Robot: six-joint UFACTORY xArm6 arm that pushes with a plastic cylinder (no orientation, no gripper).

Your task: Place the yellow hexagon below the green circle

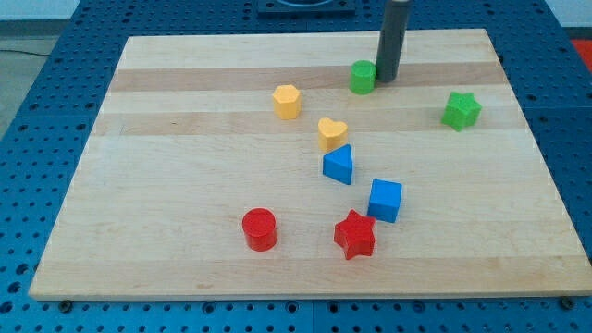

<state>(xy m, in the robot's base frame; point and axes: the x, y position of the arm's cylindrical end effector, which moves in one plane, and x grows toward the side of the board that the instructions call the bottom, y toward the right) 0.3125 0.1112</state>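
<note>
In the camera view, the only one there is, the arm carries no jaws at all, so nothing can be called released, clenched or grasping; it ends in a dark rod whose tip rests on the counter near the view's top edge. Places are therefore given from the tip. The green circle sits just to the view's left of the tip, touching it or nearly so; contact cannot be confirmed. The yellow hexagon lies further to the view's left and slightly lower, apart from both circle and tip. Judged from this layout, the task is barely begun: the hexagon is off to the circle's side, not under it, and the tip is nowhere near it. What remains is probably to bring the tip round to the hexagon's far left side and slide it toward the spot beneath the circle. The yellow heart sits close below that spot, with the blue triangle just beneath it. Lower still are the blue cube, red star and red cylinder; the green star lies to the tip's right. No containers appear.
</note>
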